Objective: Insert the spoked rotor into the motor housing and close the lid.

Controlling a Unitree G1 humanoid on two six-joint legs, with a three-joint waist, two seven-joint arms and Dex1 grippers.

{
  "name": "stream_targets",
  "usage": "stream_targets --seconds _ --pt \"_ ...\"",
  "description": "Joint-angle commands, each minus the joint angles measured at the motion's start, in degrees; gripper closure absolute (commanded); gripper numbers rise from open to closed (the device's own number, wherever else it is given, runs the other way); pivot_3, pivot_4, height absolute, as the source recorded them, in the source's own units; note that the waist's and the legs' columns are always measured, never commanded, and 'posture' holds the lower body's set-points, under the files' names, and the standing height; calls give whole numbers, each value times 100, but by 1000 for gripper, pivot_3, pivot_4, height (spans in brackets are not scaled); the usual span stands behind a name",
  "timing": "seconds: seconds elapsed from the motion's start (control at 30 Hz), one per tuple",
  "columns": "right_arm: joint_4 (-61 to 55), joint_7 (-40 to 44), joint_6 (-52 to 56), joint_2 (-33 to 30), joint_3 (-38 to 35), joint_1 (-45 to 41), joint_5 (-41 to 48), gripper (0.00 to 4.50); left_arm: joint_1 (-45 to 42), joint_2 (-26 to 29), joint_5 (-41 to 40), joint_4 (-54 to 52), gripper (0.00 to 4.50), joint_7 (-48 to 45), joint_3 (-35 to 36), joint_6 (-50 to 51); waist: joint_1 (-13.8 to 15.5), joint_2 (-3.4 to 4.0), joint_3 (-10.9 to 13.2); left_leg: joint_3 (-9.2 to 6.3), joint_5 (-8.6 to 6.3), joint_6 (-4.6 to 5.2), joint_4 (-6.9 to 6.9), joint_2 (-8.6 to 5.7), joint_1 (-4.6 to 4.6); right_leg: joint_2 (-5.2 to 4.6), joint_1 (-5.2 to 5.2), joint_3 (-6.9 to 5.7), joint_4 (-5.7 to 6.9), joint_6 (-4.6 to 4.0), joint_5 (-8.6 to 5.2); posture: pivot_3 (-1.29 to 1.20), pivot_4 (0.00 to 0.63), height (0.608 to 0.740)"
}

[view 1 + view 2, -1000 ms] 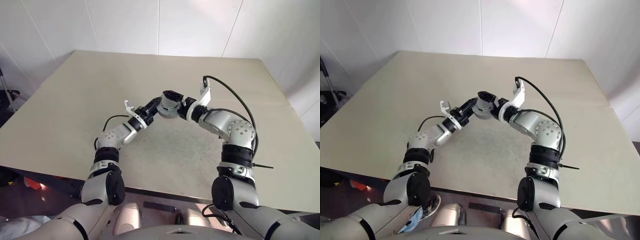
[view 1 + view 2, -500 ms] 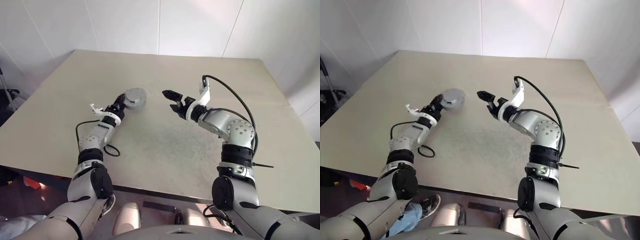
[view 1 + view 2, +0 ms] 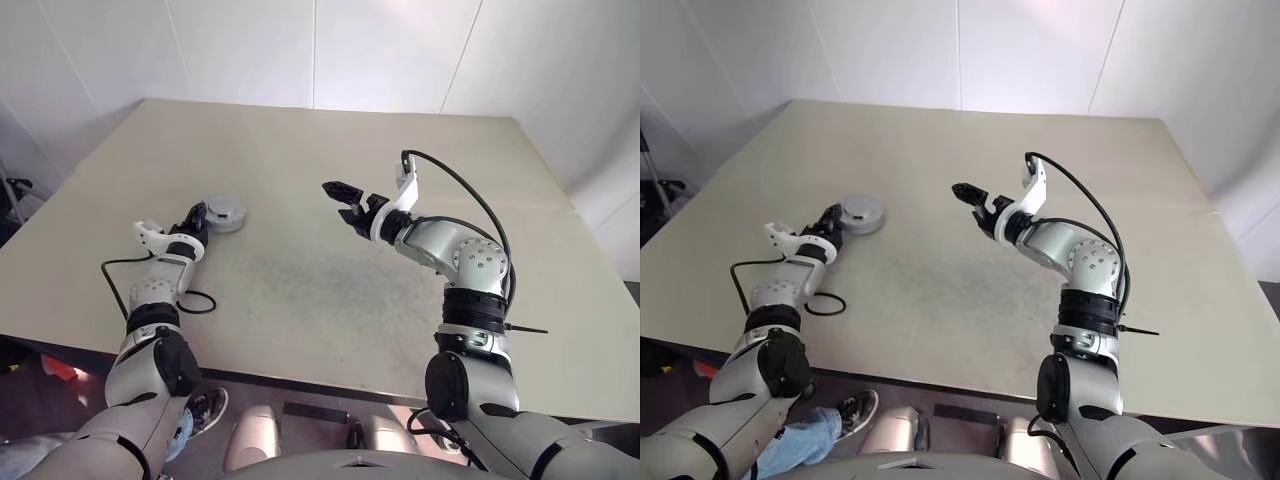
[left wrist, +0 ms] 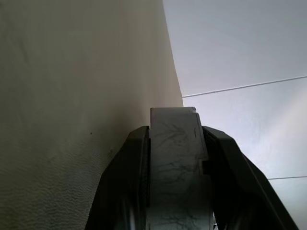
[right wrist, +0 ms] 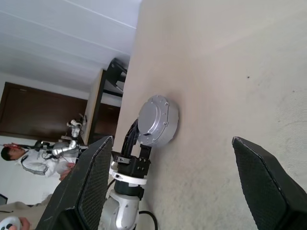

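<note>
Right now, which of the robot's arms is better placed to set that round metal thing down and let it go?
The left. Its left gripper is already closed on the motor housing, low at the table. The right gripper hangs open and empty above the table's middle, well apart from it.

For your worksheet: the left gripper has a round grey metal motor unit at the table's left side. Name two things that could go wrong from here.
1. The left gripper clamps the round grey metal motor housing with its lid on by its edge only, so it might slip or tip on release.
2. The black cable loop lying under the left arm could snag.
</note>
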Motion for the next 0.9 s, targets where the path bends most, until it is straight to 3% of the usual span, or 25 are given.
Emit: stream_targets --seconds 0.03,0.17,0.53,0.63,0.7,0.8,0.9 --pt "-68 95 -11 -7 31 -119 33 0 -83 241 109 20 2277 56 20 -264 3 0 0 0 1 -2 0 3 0 3 0 0 2 0 0 0 0 740" --pt "-72 97 3 15 29 -116 1 0 -99 335 178 236 994 268 70 -462 5 0 0 1 4 -8 -1 7 23 5 18 2 6 -1 -1 0 0 740" --pt "-258 517 151 -154 389 25 -304 0 -249 1444 345 557 994 -164 169 -1045 15 0 0 -1 19 -37 -2 51 36 48 22 3 4 -17 7 0 0 740" --pt "-993 1560 -1017 -937 1684 451 -1916 0 -237 1341 607 -79 994 -897 -373 -905 142 -2 0 -5 19 -37 -3 45 32 46 27 3 -1 -17 7 0 0 740" --pt "-1349 2618 -1803 -1731 2400 828 -2758 0 66 1102 817 -1282 994 -1576 -1234 -510 280 -8 3 -9 19 -37 -1 38 23 40 36 0 -17 -12 10 0 0 740" --pt "-1597 4020 -2639 -2793 2775 1295 -3413 0 603 1011 1111 -3013 994 -2186 -2414 26 346 -13 7 -9 15 -31 -1 20 28 20 64 0 -45 11 23 0 0 740" --pt "-1529 4899 -3124 -3450 2748 1568 -3712 0 830 1082 1244 -3863 994 -2440 -2999 288 307 -17 9 -5 10 -22 1 13 40 11 76 4 -49 16 26 0 0 740"
